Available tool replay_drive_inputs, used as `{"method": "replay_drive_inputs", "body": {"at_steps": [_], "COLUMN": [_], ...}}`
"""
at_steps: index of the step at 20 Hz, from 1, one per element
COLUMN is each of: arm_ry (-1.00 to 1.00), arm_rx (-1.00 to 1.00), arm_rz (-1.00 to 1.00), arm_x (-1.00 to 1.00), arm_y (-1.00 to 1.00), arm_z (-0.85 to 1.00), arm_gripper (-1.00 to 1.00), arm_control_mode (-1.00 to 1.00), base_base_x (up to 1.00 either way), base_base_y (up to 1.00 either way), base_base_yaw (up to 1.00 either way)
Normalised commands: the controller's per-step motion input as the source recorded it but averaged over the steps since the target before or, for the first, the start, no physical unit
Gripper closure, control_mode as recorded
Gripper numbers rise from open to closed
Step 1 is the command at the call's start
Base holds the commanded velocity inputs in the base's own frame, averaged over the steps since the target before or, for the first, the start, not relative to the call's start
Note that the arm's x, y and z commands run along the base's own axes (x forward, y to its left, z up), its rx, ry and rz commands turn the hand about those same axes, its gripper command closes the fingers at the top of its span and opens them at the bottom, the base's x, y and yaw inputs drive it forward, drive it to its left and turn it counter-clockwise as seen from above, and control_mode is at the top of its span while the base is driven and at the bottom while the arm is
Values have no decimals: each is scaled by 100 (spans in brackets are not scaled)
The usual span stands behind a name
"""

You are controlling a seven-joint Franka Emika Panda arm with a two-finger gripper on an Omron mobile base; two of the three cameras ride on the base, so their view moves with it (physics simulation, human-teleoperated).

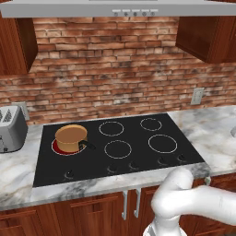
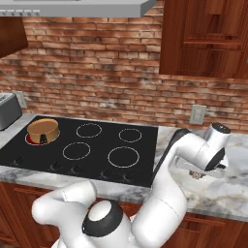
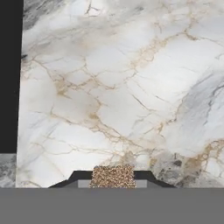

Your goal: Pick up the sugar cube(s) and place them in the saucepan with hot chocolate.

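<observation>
A brown speckled sugar cube [image 3: 113, 175] sits between my gripper's [image 3: 113, 180] two dark finger tips, which are shut on it just above the white marble counter [image 3: 122, 96]. In the right base view my gripper [image 2: 196, 175] hangs low over the counter to the right of the black cooktop [image 2: 97, 145], with a small brown speck at its tips. The saucepan with hot chocolate [image 1: 70, 137] [image 2: 43, 130], copper-orange with a light brown top and a short black handle, stands on the front left burner, far to the left of my gripper.
A grey toaster [image 1: 11, 128] [image 2: 7, 110] stands on the counter left of the cooktop [image 1: 115, 147]. Brick wall behind carries an outlet [image 1: 197, 96] [image 2: 197, 114]. Wooden cabinets hang above on both sides, and a range hood hangs over the stove.
</observation>
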Motion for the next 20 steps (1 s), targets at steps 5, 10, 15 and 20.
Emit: {"method": "replay_drive_inputs", "body": {"at_steps": [5, 10, 15, 20], "arm_ry": [-29, -20, -7, -1], "arm_rx": [0, 0, 0, 0], "arm_rz": [0, 0, 1, 4], "arm_x": [-28, -2, 7, 18], "arm_y": [99, 100, 100, 100], "arm_z": [95, 79, 61, 55], "arm_gripper": [100, 100, 100, 100], "arm_control_mode": [-100, -100, -100, -100], "base_base_x": [0, 0, 0, 0], "base_base_y": [0, 0, 0, 0], "base_base_yaw": [0, 0, 0, 0]}}
